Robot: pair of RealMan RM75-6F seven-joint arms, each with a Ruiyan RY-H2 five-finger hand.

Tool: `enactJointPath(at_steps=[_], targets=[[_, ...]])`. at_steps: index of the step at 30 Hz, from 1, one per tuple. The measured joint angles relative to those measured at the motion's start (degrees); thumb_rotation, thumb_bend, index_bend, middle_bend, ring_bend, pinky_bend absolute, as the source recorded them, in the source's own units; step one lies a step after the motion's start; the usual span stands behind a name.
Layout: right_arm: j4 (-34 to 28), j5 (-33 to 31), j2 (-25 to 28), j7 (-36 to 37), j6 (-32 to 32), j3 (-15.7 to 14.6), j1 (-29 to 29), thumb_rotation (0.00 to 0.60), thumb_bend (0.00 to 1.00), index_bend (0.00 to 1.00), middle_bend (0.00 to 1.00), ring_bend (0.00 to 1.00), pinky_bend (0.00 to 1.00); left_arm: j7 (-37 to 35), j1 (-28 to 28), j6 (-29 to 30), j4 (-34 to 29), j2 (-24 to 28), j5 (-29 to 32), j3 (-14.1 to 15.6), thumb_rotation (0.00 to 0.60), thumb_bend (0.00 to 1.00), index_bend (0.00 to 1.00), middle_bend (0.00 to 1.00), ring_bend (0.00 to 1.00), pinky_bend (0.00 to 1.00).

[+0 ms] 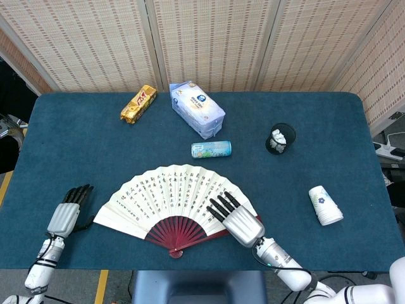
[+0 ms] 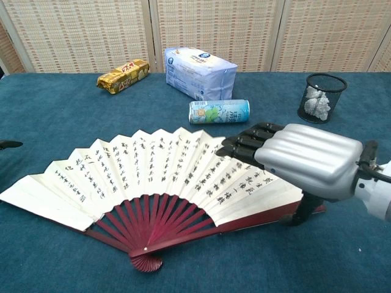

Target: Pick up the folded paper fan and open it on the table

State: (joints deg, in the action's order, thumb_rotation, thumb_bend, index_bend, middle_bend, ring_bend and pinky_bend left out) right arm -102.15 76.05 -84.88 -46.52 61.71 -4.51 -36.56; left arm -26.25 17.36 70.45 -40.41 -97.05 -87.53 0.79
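The paper fan [image 1: 177,201] lay fully spread on the blue worktop [image 1: 95,145], near its front edge, its white leaf covered in columns of black calligraphy and its dark red ribs gathered at the pivot closest to the robot. In the chest view the fan [image 2: 153,183] sat flat on the cloth.

The right robot hand [image 1: 239,218] hovered over the fan's right end, its black fingers [image 2: 244,143] stretched out flat above the leaf. The chest view showed its thumb reaching down beside the red end stick at the fan's right edge; whether it pressed that stick or only stood next to it could not be told, so the grip on the fan was uncertain.

The left robot hand [image 1: 66,215] rested just beside the fan's left tip, apart from it, fingers extended and loosely apart, grasping nothing.

Further back on the worktop were a gold snack packet [image 1: 139,103], a white and blue tissue pack [image 1: 197,109], a green drink can [image 1: 211,149] lying on its side, and a black mesh cup [image 1: 280,139] holding crumpled white paper. A stack of paper cups [image 1: 325,204] lay tipped over near the right edge, well apart from the fan.
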Motion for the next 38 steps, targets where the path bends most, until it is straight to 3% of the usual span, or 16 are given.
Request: enactJointPath(at_steps=[6, 9, 12, 16, 20, 24, 30, 38], targets=[[-8.9, -12.6, 7.6, -9.3, -4.0, 0.3, -2.6, 0.6, 0.0, 0.0, 0.0, 0.0, 0.0, 9.2, 1.1, -5.1, -23.1, 12.8, 2.8, -0.2, 0.6, 0.35, 0.0, 0.0, 0.0, 0.05], [-12.1, -13.9, 10.9, -9.5, -3.2, 0.5, -2.5, 0.6, 0.0, 0.0, 0.0, 0.0, 0.0, 12.4, 0.8, -5.4, -33.1, 18.6, 4.5, -0.8, 0.6, 0.35, 0.0, 0.0, 0.0, 0.05], [-13.5, -11.5, 12.9, -6.9, -1.0, 0.6, -1.5, 0.6, 0.0, 0.0, 0.0, 0.0, 0.0, 13.6, -0.1, -3.6, -39.1, 23.3, 5.8, -1.6, 0.6, 0.36, 0.0, 0.0, 0.0, 0.05], [-14.6, -7.4, 15.7, -1.3, 3.3, 0.3, 1.3, 0.6, 0.0, 0.0, 0.0, 0.0, 0.0, 13.1, -1.7, 1.5, -39.9, 23.5, 5.6, -3.3, 0.6, 0.4, 0.0, 0.0, 0.0, 0.03], [-13.8, -0.9, 19.1, 7.4, 8.8, -1.5, 6.1, 0.6, 0.0, 0.0, 0.0, 0.0, 0.0, 12.1, -3.8, 14.1, -34.1, 19.1, 3.5, -5.3, 0.6, 0.41, 0.0, 0.0, 0.0, 0.02], [-10.2, 8.1, 22.6, 16.5, 17.0, -4.3, 13.8, 0.6, 0.0, 0.0, 0.0, 0.0, 0.0, 11.5, -6.2, 23.0, -29.7, 17.3, 0.3, -4.7, 0.6, 0.39, 0.0, 0.0, 0.0, 0.03], [-2.4, 9.5, 23.4, 22.7, 26.5, -6.0, 23.2, 0.6, 0.0, 0.0, 0.0, 0.0, 0.0, 15.8, -9.7, 24.2, -33.6, 20.1, -5.3, -0.5, 0.6, 0.38, 0.0, 0.0, 0.0, 0.03], [5.8, 7.1, 23.8, 32.0, 28.2, -5.9, 29.8, 0.6, 0.0, 0.0, 0.0, 0.0, 0.0, 22.4, -9.9, 17.1, -39.8, 25.0, -4.5, 2.2, 0.6, 0.38, 0.0, 0.0, 0.0, 0.04]])
